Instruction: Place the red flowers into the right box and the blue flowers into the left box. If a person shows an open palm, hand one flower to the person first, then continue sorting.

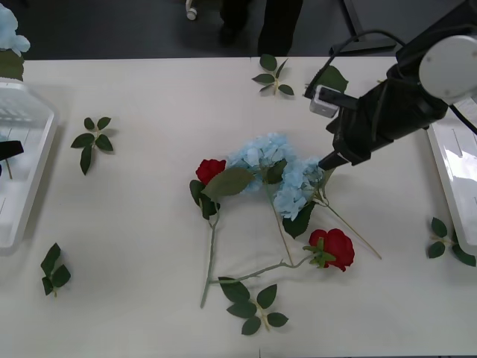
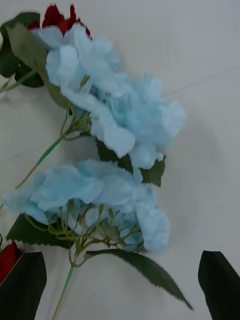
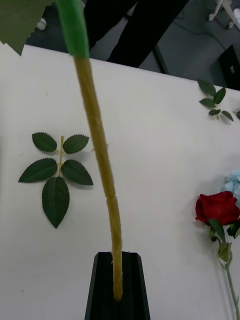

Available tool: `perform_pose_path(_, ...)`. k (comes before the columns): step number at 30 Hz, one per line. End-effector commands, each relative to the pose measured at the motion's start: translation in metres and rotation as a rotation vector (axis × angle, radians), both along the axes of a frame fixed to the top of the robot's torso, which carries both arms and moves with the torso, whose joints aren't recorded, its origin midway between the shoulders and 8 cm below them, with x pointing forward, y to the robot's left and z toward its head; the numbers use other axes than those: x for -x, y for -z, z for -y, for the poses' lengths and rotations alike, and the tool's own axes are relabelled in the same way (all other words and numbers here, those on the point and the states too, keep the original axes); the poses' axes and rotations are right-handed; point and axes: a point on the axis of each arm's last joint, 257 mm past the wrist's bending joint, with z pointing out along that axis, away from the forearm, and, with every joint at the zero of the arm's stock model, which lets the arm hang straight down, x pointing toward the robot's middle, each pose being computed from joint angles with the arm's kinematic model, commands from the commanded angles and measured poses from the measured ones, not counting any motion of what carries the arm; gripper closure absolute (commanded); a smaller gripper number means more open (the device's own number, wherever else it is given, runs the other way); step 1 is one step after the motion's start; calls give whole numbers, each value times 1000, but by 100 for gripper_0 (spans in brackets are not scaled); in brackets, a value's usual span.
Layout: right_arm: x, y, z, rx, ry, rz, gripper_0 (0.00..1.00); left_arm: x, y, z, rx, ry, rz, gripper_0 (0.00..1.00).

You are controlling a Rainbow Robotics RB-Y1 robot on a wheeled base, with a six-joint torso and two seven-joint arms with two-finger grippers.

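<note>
While our left gripper (image 3: 117, 280) pinches a stem (image 3: 97, 150) over the left box (image 1: 30, 164), we count two blue flowers (image 1: 279, 171) and two red flowers (image 1: 334, 247) unsorted mid-table, right gripper (image 2: 120, 285) spread empty above them.

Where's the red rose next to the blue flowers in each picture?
Front view: red rose mid-table, at the blue hydrangeas' left side.
Right wrist view: the rose peeks out behind the hydrangeas.
Left wrist view: the rose lies beyond the stem in the left gripper, beside blue petals.
Shared landmark: the hydrangeas.
</note>
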Motion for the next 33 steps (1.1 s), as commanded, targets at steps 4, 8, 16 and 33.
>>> perform_pose_path(4,37,43,54,53,231,-18,12,9,-15,-91,-159,-101,-99,100)
perform_pose_path(8,43,66,66,40,340,-18,4,13,-10,-137,-265,-163,-167,100)
perform_pose_path(16,52,99,54,-42,415,-28,0,16,1,-219,-431,-310,-261,100)
perform_pose_path(33,41,135,35,-93,440,0,0,21,48,-286,-586,-435,-326,30)
